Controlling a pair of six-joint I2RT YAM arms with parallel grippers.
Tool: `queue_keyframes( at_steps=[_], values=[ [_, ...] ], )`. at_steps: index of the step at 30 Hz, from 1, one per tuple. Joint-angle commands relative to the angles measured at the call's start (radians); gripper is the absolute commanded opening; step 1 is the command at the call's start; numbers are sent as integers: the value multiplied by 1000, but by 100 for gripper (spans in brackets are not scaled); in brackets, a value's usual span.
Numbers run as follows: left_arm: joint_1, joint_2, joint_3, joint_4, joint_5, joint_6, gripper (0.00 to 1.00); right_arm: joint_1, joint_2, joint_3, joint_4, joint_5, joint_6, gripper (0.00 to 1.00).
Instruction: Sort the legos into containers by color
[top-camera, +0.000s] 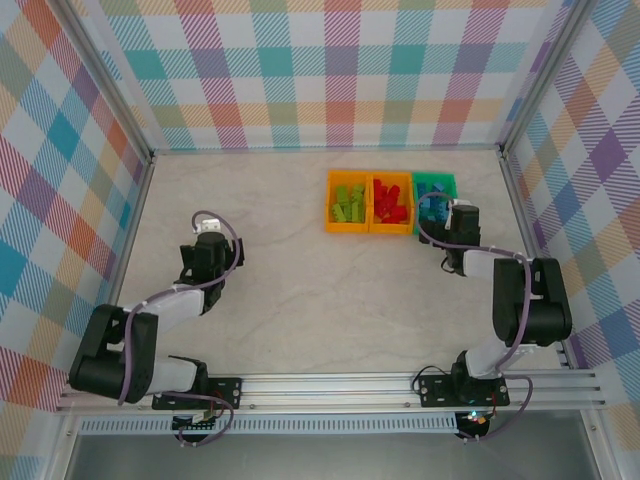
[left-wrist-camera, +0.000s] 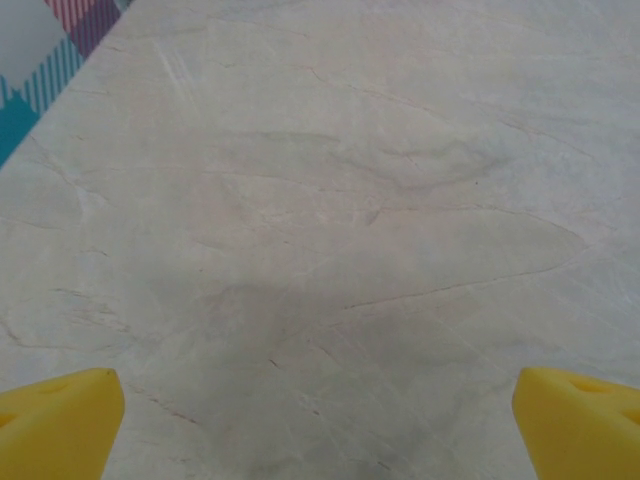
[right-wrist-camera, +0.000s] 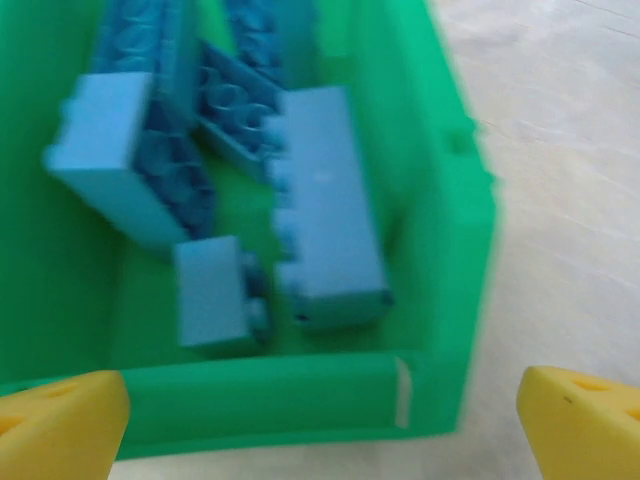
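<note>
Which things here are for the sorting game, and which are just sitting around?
For the job:
lime green plastic bricks in the left orange plastic bin
red plastic bricks in the middle orange plastic bin
light blue plastic bricks in the bright green plastic bin

Just around:
pale marbled table
checked walls
silver metal front rail

The left gripper (left-wrist-camera: 320, 425) looks down on a pale, marbled table top (left-wrist-camera: 330, 190); its two yellow fingertips (left-wrist-camera: 58, 420) show in the lower corners, one at the left edge and one at the right, so the jaws stand wide apart with bare surface between them; thin darker veins run across the stone-like pattern; a soft grey shadow (left-wrist-camera: 300, 340) lies on the table in the lower middle; in the upper left corner a strip of plaid wall (left-wrist-camera: 40, 50) in teal, white and pink meets the table at a slant.
</note>
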Motion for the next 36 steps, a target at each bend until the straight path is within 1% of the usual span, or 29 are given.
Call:
queue_keyframes(
  at_steps=[1,3,4,5,7,8,9,10,11,12,14,15,16,21,36],
  values=[
    [23,48,-1,168,78,36,100,5,14,38,26,-125,-63,100],
    [31,79,-10,255,95,61,100,5,12,34,29,-135,-63,100],
    [40,99,-16,298,102,56,100,4,4,23,45,-150,-67,100],
    [57,123,-12,307,132,43,100,5,-13,-5,82,-170,-74,100],
    [82,201,-27,397,179,26,100,-2,-69,-122,257,-190,-73,100],
    [99,228,-49,464,203,19,100,-11,-90,-202,406,-189,-60,100],
    [106,216,-45,431,204,10,100,-23,-50,-301,622,-188,-48,100],
    [108,218,-40,426,211,10,100,-25,-36,-340,694,-168,-37,100],
    [108,223,-41,436,214,12,100,-24,-78,-313,558,-146,-25,100],
    [108,220,-37,423,214,11,100,-23,-54,-292,582,-156,-36,100],
    [109,220,-38,424,212,11,100,-19,-60,-292,563,-150,-43,100],
    [108,220,-39,426,214,14,100,-16,-53,-299,586,-144,-44,100],
    [108,220,-38,425,212,11,100,-13,-60,-296,568,-138,-46,100],
    [109,220,-39,426,212,12,100,10,-56,-304,594,-95,-59,100],
    [108,220,-39,426,212,13,100,9,-55,-302,589,-94,-57,100]
  ],
)
